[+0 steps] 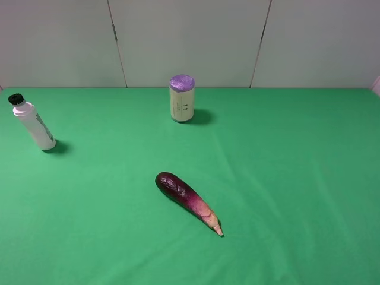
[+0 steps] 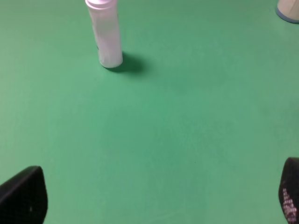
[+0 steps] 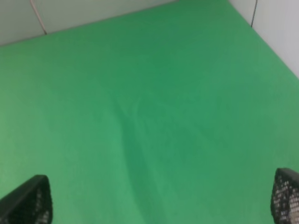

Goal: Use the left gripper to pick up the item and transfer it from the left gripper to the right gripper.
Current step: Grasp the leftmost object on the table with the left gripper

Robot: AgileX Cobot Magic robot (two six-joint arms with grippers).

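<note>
We logged the white bottle (image 1: 34, 124) upright at the far left of the green cloth (image 1: 285, 178), well apart from the purple-lidded can (image 1: 182, 98) and the eggplant (image 1: 187, 202). The left gripper (image 2: 156, 198) was spread wide and empty, with the bottle ahead of it, not between the fingers. The right gripper (image 3: 156, 200) was equally wide over bare cloth.

Risk, in our judgement: the bottle is tall and narrow, so an off-centre finger could topple it. A mid-body grip might leave the right gripper little to take.

The high camera showed neither arm; only the wrist views showed fingers. The left wrist view cropped the cap.
</note>
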